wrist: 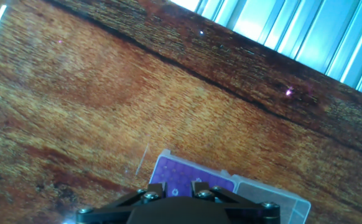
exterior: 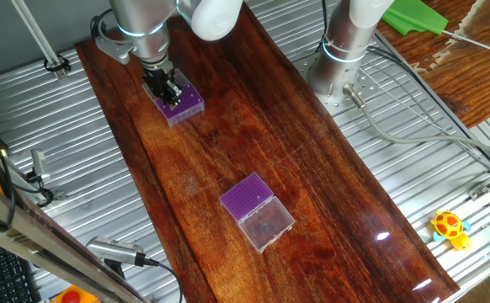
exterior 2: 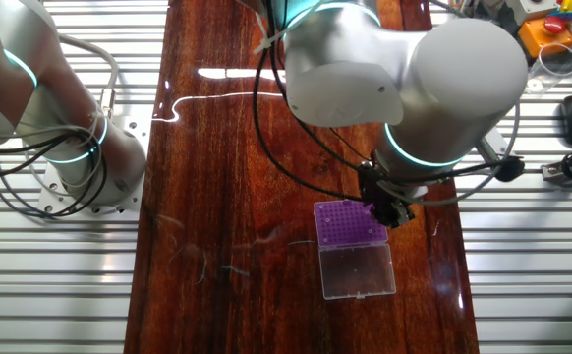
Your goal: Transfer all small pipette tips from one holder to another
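Hovering low over the purple tip box [exterior: 182, 102] near the table's [exterior: 312, 194] far corner, gripper [exterior: 168, 90] presumably lining up a pick; finger opening can't tell, second box [exterior: 257, 210] mid-table.

A dark wooden worktop [exterior: 228, 160] runs lengthwise over a ribbed metal bench [exterior: 77, 143]. In one fixed view a yellow turtle toy [exterior: 450, 228] lies on the ribs at the near right, and a green sheet [exterior: 413, 17] lies at the far right. Grey cables [exterior: 413, 126] trail across the ribs. In the other fixed view an orange box [exterior 2: 551, 29] sits at the far right.
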Robot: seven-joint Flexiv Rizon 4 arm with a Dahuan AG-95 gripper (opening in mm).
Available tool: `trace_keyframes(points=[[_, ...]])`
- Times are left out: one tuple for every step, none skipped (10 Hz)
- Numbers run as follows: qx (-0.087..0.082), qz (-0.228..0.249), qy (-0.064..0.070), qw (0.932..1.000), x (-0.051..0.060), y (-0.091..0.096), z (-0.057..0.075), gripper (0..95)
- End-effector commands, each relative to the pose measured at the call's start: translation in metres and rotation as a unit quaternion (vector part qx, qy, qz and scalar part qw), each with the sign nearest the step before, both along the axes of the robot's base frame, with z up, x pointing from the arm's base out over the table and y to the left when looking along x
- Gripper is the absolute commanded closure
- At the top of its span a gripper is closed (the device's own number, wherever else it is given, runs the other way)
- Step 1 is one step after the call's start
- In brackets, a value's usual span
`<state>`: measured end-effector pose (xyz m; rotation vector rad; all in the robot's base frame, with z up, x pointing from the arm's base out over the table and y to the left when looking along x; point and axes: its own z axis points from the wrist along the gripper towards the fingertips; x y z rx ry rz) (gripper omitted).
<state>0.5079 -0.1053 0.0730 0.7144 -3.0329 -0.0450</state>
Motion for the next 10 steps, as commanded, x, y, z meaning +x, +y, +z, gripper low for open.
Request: trace_keyframes(points=[[-0.002,-0.005,0.004,1.0,-0.0049,0.004,0.0056,76.0],[-0.002,-0.009,0.005,0.9999,-0.0049,0.004,0.0056,76.0],[-0.003,-0.011,0.004,0.9999,-0.0049,0.004,0.0056,76.0],[-0.002,-0.009,0.002,1.0,-0.0049,0.004,0.0056,76.0],[-0.003,-0.009,0.002,0.9999,-0.0049,0.004,0.0056,76.0],[-0.004,-0.008,0.001,1.0,-0.0049,0.004,0.0056,76.0],[-0.004,-0.006,0.001,1.0,-0.0018,0.0029,0.0046,76.0],[-0.005,-0.006,0.001,1.0,-0.0004,0.0024,0.0033,76.0],[-0.006,-0.006,-0.001,1.0,0.0002,0.0017,-0.0005,76.0],[-0.006,-0.006,-0.001,1.0,0.0002,0.0014,-0.0014,76.0]])
